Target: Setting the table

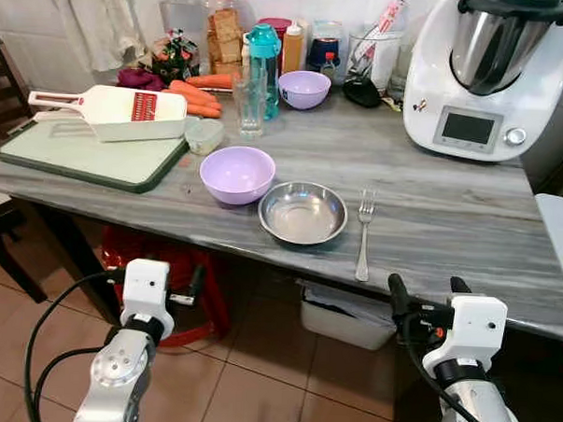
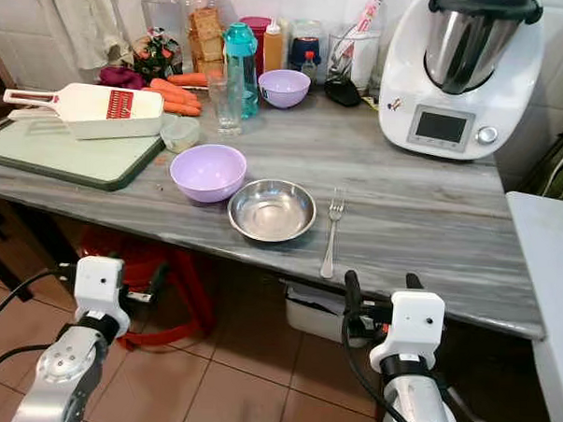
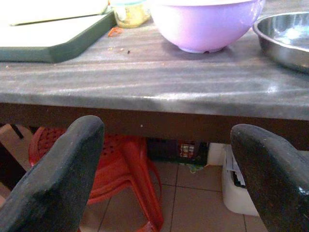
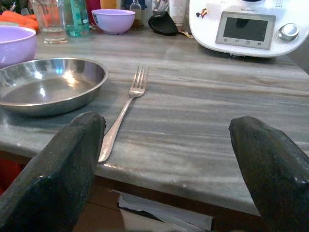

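So far the place looks half laid — a steel plate (image 1: pixel 302 212) near the counter (image 1: pixel 449 228) front edge, a fork (image 1: pixel 364 235) just right of it. Both the left gripper (image 1: pixel 159 282) and right gripper (image 1: pixel 426 292) hover just in front of the edge, jaws spread, holding nothing. Next likely the lilac bowl (image 1: pixel 237 174) or drinking glass (image 1: pixel 248 111) — either arm must reach forward first.

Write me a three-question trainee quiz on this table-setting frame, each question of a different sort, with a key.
1. True or false: the fork lies inside the steel plate.
2. Multiple choice: what sits directly to the robot's left of the steel plate? A) drinking glass B) lilac bowl C) food processor
3. Fill in: the left gripper and right gripper both have their fingers ____.

Key:
1. False; it lies on the grey table beside the plate, tines pointing away from the robot.
2. B, the lilac bowl.
3. Open, both held just in front of the table's front edge.
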